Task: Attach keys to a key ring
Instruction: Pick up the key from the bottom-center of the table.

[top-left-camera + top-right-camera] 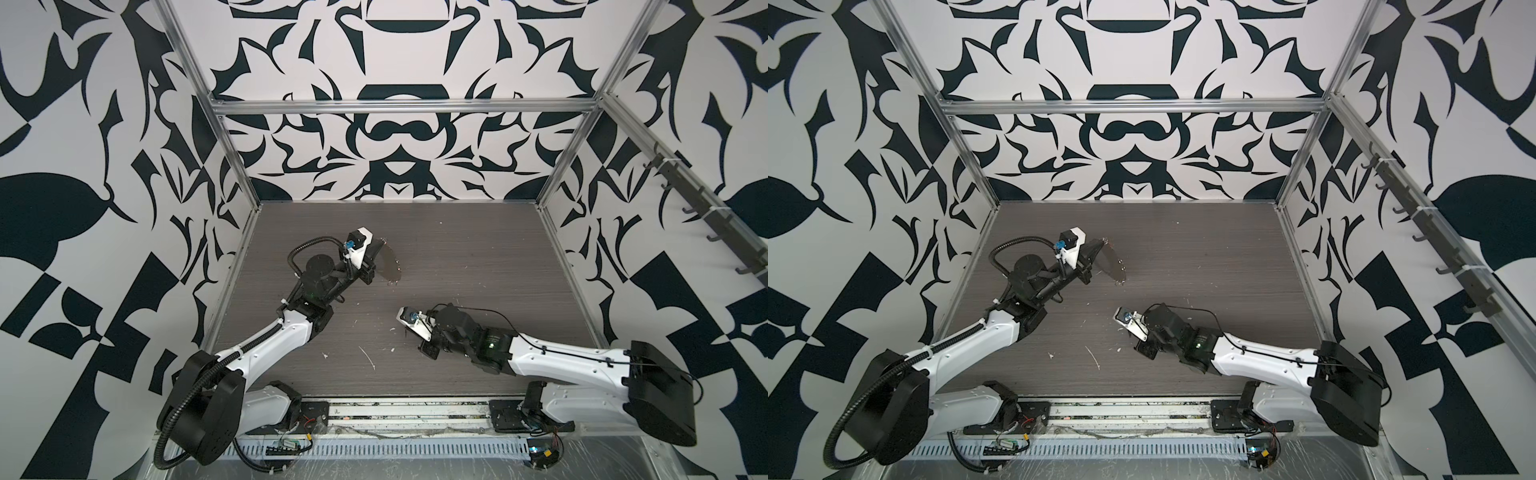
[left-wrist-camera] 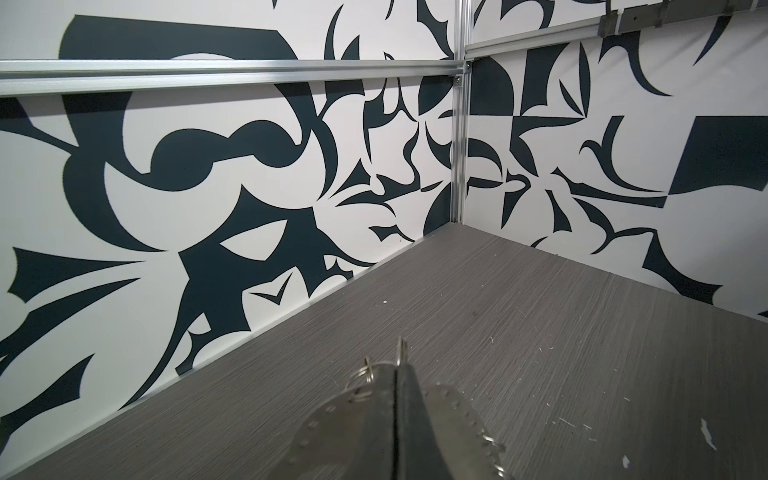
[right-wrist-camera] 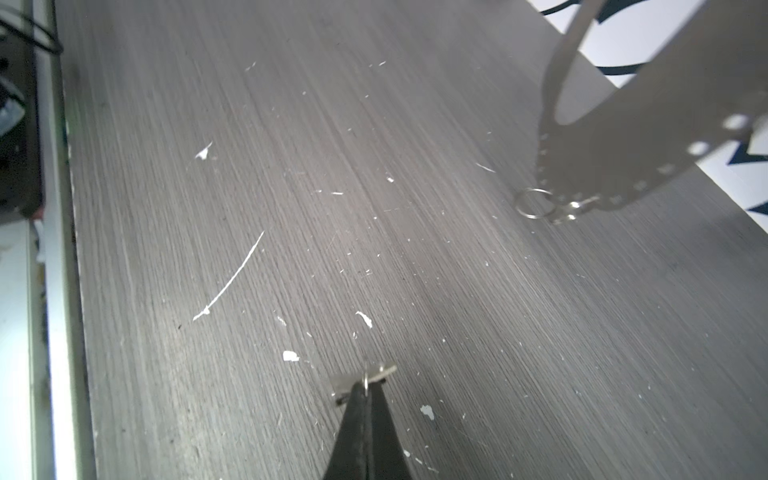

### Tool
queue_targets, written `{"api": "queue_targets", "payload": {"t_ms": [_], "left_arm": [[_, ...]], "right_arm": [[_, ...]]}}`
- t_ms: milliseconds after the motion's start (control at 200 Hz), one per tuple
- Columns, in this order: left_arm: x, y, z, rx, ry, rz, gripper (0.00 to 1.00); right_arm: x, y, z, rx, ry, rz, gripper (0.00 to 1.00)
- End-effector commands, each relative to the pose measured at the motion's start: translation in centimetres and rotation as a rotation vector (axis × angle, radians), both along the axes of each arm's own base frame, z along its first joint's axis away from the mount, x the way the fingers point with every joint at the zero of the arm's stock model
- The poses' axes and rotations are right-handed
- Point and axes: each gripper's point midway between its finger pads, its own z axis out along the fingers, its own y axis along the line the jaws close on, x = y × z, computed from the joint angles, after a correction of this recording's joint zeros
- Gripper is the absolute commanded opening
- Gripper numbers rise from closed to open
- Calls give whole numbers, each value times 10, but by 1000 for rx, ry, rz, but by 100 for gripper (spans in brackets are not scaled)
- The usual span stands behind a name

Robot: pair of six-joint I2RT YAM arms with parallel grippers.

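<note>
The key ring (image 1: 390, 266) is a large thin grey disc-like hoop with small holes and tiny loops along its rim. It is held off the table at the back left in both top views (image 1: 1113, 266). My left gripper (image 2: 398, 372) is shut on its rim. In the right wrist view the key ring (image 3: 623, 137) hangs ahead, with a small split ring (image 3: 535, 203) at its lower edge. My right gripper (image 3: 366, 388) is shut low over the table on a small ring with a silver key (image 3: 370, 376). From above, the arm hides that key, and my right gripper (image 1: 428, 351) sits front right of centre.
White scraps and flecks (image 1: 368, 357) lie on the grey wood-grain table (image 1: 457, 257). Patterned walls with aluminium posts (image 1: 232, 145) enclose three sides. A metal rail (image 1: 407, 409) with both arm bases runs along the front edge. A hook rack (image 1: 706, 216) is on the right wall.
</note>
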Motion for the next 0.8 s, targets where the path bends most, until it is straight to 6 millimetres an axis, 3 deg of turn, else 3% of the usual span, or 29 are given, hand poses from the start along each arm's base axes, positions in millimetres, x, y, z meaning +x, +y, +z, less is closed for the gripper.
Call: {"api": "queue_targets", "payload": {"t_ms": [0,180,415,700,795], "left_arm": [[-8,-1,17,-25,-67,-31,0],[-13,-6,17,-21,-74,-75,0],[-19,-15,17,-8,-76,-143,0],[-38,-22,20,21,-102,-237,0],[-44,-28,18,32,-111,-295,0]], "right_arm": [[22,-3,28,224,45,-218,0],[42,-26,40,379,48,-440,0],[55,-41,61,479,-8,-480,0],[62,-104,62,645,-60,-662,0],[59,-116,68,666,-80,-686,0]]}}
